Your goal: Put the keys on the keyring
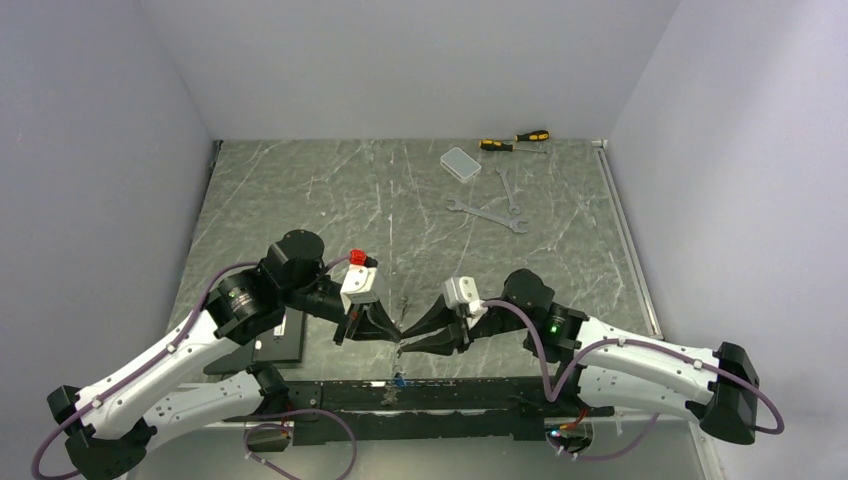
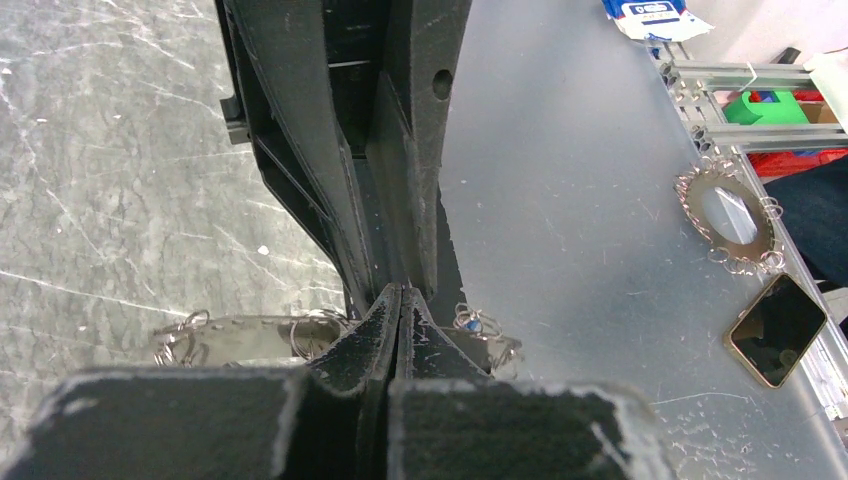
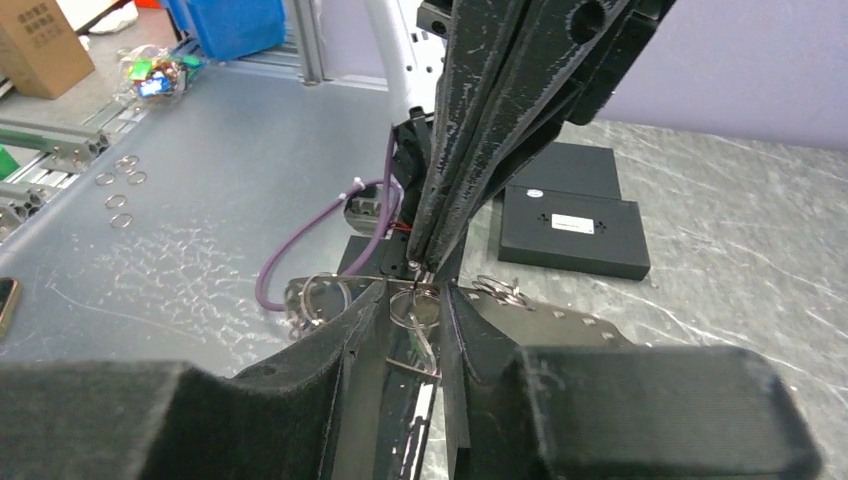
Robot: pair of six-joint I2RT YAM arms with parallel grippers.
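My two grippers meet tip to tip over the table's near edge. In the right wrist view a thin silver keyring (image 3: 414, 304) spans the gap between my right gripper's (image 3: 415, 300) fingers, touching both. A slim silver key (image 3: 424, 342) with a green tint hangs from it into the gap. My left gripper (image 1: 392, 334) comes in from above in that view, shut, its tips pinching the ring's top edge. In the left wrist view the left gripper (image 2: 400, 292) is closed with no gap. A blue-headed key (image 1: 398, 380) hangs above the black rail below.
Clusters of small silver rings hang on the held silver metal plate on both sides of the grippers. Two wrenches (image 1: 487, 213), screwdrivers (image 1: 515, 140) and a white box (image 1: 460, 163) lie at the back right. A black box (image 1: 280, 342) sits by the left arm.
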